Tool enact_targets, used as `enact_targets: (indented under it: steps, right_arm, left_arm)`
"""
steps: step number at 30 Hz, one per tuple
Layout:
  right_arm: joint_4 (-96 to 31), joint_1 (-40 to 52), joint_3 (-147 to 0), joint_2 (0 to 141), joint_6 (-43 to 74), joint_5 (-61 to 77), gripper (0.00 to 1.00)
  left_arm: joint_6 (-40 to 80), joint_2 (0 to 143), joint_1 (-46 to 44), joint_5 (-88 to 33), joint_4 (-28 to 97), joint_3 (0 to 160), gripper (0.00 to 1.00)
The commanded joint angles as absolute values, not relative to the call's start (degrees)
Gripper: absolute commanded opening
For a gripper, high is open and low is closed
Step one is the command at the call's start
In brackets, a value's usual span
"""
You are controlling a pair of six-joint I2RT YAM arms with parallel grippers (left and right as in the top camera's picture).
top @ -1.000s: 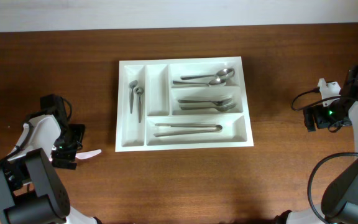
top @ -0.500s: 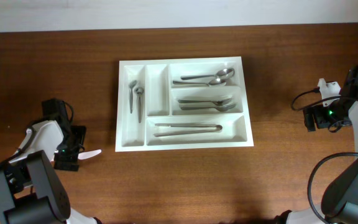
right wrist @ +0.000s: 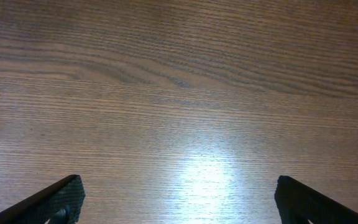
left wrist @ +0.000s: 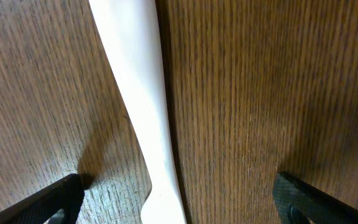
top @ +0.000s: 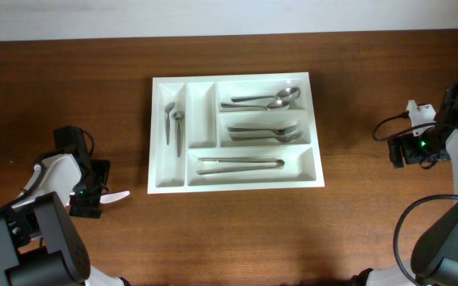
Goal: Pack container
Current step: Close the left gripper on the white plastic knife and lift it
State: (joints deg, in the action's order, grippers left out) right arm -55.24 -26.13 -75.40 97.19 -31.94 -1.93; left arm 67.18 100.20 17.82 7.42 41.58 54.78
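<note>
Dark wood bench [top: 229,238] fills pretty much the whole overhead shot, with a pale strip of wall along the far edge. Sitting in the middle, a bit toward the far side, is the container [top: 202,111], a big white tray, and it's between the two arms. The left hand [top: 94,191] is down off the tray's near-left corner, near it but not touching, while the right hand [top: 408,147] is parked well apart on the other side, about level with the tray's middle. Both hands have their fingers spread wide and neither is gripping anything; the right wrist cam just shows bare wood with a glare spot between its fingertips [right wrist: 61,199]. Inside the tray, metal spoons [top: 265,100] fill the far crosswise slot, more metal cutlery [top: 265,131] the middle one, and a long thin metal piece [top: 241,164] the near one. Two small metal utensils [top: 173,123] lie in the leftmost narrow slot. Smallest bit: a flat white plastic utensil [left wrist: 135,93] lies on the wood between the left fingers, untouched, can't tell what kind.
</note>
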Motion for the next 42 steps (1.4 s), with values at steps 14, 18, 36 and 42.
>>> enact_targets:
  steps: [14, 18, 36, 42]
  right_arm:
    - [-55.2, -26.3, -75.4, 97.1, -31.9, -1.8, 0.99]
    - [-55.2, -26.3, -75.4, 97.1, -31.9, -1.8, 0.99]
    - [-55.2, -26.3, -75.4, 97.1, -31.9, -1.8, 0.99]
    - [-55.2, -26.3, -75.4, 97.1, -31.9, -1.8, 0.99]
  left_arm:
    - [68.3, 100.5, 19.2, 9.9, 43.1, 53.3, 0.52]
    - [68.3, 100.5, 20.5, 9.9, 44.1, 53.3, 0.36]
    - [62.0, 100.5, 20.6, 10.3, 42.8, 53.6, 0.02]
    - [51.0, 98.9, 20.3, 9.2, 42.0, 57.6, 0.02]
